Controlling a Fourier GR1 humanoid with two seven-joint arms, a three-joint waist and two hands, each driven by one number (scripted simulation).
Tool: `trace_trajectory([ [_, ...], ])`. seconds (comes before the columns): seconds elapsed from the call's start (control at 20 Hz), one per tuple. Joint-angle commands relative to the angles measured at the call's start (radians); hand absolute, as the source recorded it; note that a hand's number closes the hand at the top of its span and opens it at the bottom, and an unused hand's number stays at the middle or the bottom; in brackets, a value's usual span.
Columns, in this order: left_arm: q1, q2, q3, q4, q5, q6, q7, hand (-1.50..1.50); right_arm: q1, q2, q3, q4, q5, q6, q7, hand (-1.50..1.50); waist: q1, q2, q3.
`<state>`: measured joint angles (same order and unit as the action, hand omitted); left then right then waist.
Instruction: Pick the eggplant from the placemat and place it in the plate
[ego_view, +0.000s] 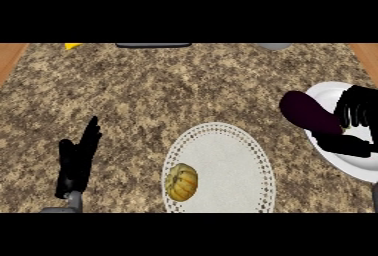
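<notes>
Over at the white plate (353, 169), which sits on the right side of the granite counter (148, 90), the right hand (353, 120) has its fingers and thumb curled round the dark purple eggplant (306, 112). So that hand is clamped on it. The eggplant's rounded end sticks out past the plate's left rim over the counter, and the rest of it is up over the plate, under the fingers. Can't tell whether it's touching the plate or held above it.

Left of the plate lies the white lacy placemat (221, 165), just beside the rim. A small yellow-orange squash (181, 182) sits on the mat's lower left part, well apart from the plate.

Way off to the left of the plate, the left hand (77, 160) rests by the lower edge, fingers straight and pointing up, holding nothing.
</notes>
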<state>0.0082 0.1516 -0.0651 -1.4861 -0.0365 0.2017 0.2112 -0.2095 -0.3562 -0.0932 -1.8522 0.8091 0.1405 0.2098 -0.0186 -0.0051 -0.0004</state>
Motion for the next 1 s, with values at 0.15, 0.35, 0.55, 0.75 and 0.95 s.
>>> trace_trajectory([
  [0.15,0.015,-0.009,-0.016,-0.019,-0.03,-0.01,-0.005,0.0,0.016,-0.043,-0.189,0.038,-0.064,-0.006,0.013,1.5,0.018,0.005,0.001],
  [0.35,-0.107,-0.022,0.021,0.031,-0.014,-0.011,0.069,0.0,-0.04,-0.048,-0.206,0.176,-0.043,-0.051,-0.024,1.5,0.019,0.006,0.001],
  [0.55,-0.055,-0.018,0.034,0.047,-0.009,-0.036,-0.009,0.0,-0.113,-0.141,-0.277,0.317,-0.087,0.002,-0.058,1.5,0.022,0.006,0.0],
  [0.75,-0.082,-0.025,0.019,0.036,-0.03,-0.032,0.041,0.0,-0.092,-0.118,-0.25,0.516,-0.02,-0.128,-0.188,1.5,0.024,0.008,0.001],
  [0.95,-0.072,-0.026,0.03,0.066,-0.03,-0.035,-0.007,0.0,-0.193,-0.198,-0.248,0.732,-0.016,-0.064,-0.226,1.5,0.03,0.009,0.001],
])
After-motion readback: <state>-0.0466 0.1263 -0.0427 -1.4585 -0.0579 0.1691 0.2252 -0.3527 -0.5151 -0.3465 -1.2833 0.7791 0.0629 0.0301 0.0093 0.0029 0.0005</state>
